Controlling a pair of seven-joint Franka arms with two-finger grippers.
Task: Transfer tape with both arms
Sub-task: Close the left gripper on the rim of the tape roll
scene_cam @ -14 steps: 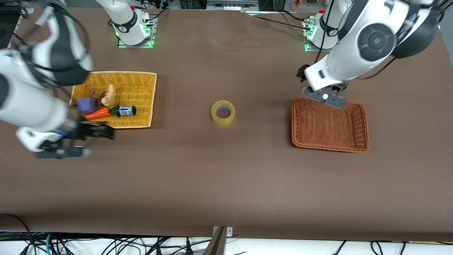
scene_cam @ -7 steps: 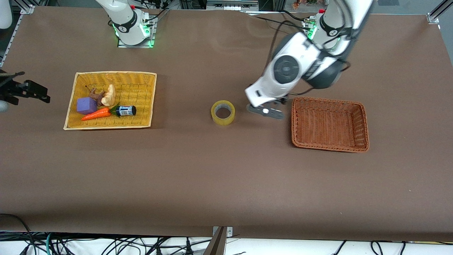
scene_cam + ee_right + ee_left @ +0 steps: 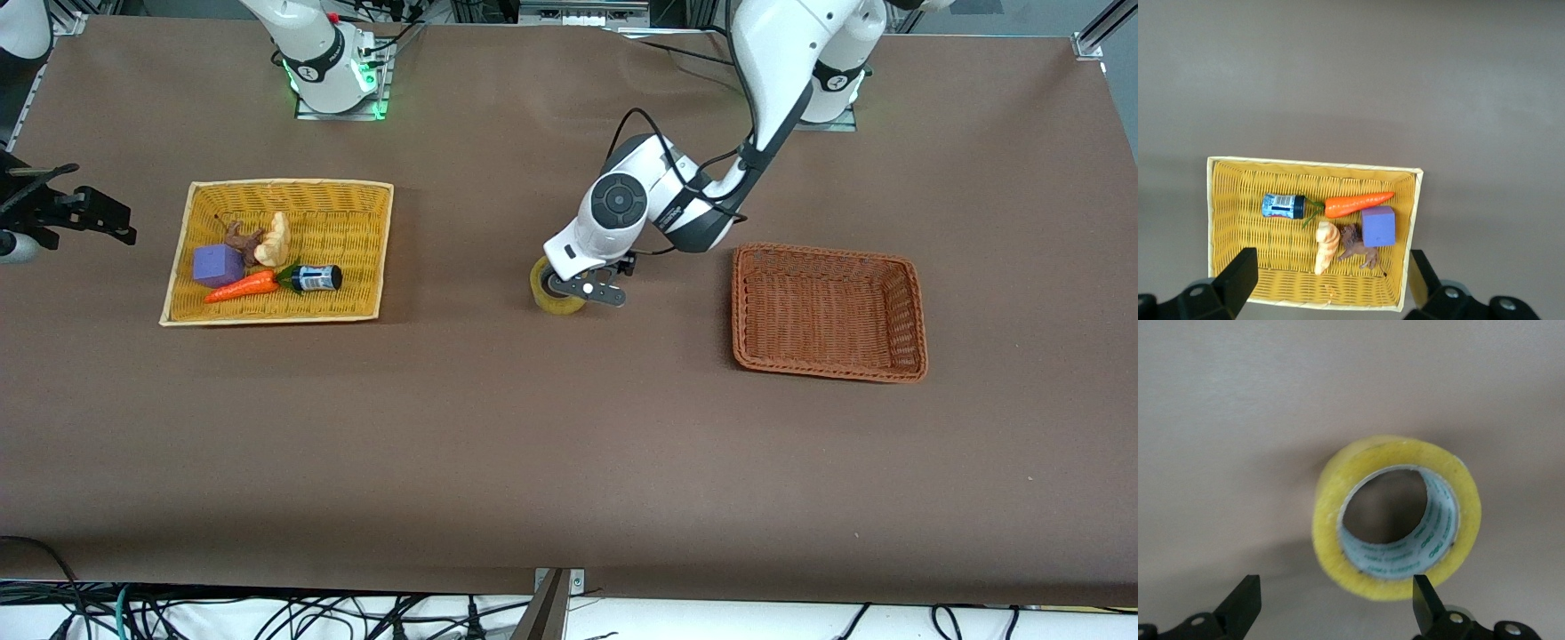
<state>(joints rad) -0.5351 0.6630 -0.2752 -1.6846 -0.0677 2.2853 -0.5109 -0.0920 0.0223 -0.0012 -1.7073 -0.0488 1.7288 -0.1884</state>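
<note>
The tape (image 3: 555,306), a yellowish ring with a pale core, lies flat at the table's middle. My left gripper (image 3: 580,290) is low over it and covers part of it in the front view. In the left wrist view the tape (image 3: 1331,540) is just ahead of my open left gripper (image 3: 1335,613); one fingertip (image 3: 1423,600) is close to the roll's rim, the other stands well clear of it. Nothing is held. My right gripper (image 3: 98,215) hangs open and empty in the air at the right arm's end of the table, beside the yellow basket (image 3: 384,253); it shows in the right wrist view (image 3: 1328,280).
The yellow basket (image 3: 1213,220) holds a purple cube (image 3: 1378,227), a carrot (image 3: 1355,204), a small dark bottle (image 3: 1283,206), a bread piece (image 3: 1327,245) and a brown animal figure (image 3: 1357,248). An empty brown wicker basket (image 3: 740,307) stands toward the left arm's end.
My left arm swung from over the brown basket to the tape and came down over it. My right arm drew away from the yellow basket toward the table's end.
</note>
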